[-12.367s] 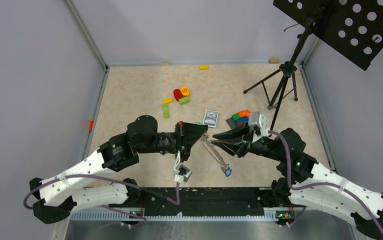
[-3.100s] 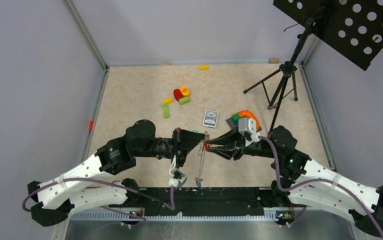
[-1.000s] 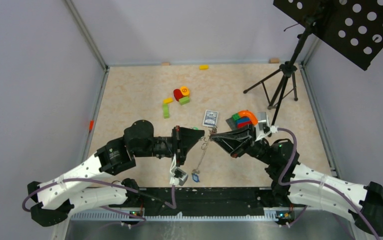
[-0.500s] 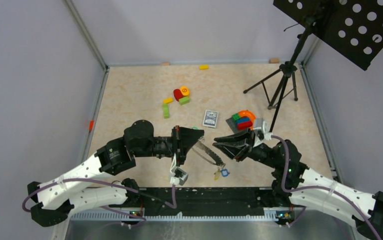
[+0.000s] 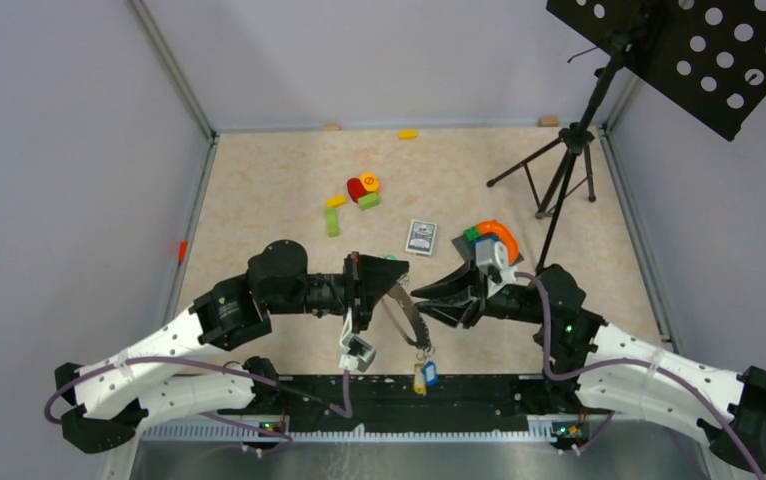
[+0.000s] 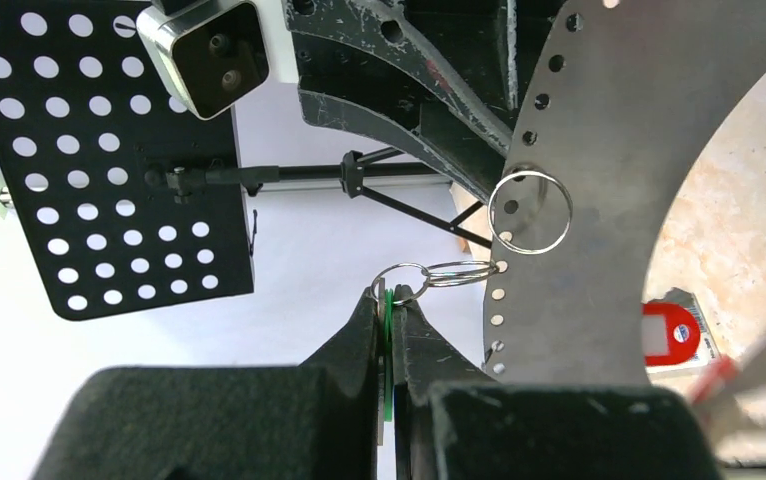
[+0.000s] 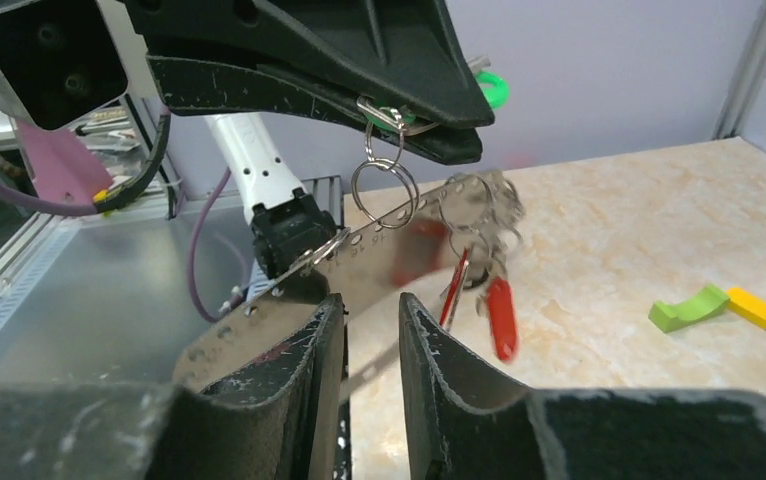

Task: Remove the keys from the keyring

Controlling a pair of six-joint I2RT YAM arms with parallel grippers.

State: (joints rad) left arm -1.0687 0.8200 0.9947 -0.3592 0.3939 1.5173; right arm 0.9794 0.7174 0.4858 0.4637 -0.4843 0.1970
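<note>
The keys hanging off the keyring are blurred, their count unclear.

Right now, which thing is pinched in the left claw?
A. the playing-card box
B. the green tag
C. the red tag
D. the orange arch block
B: in the left wrist view the green tag sits clamped in the shut left claw, and small rings link it to the keyring.
</note>
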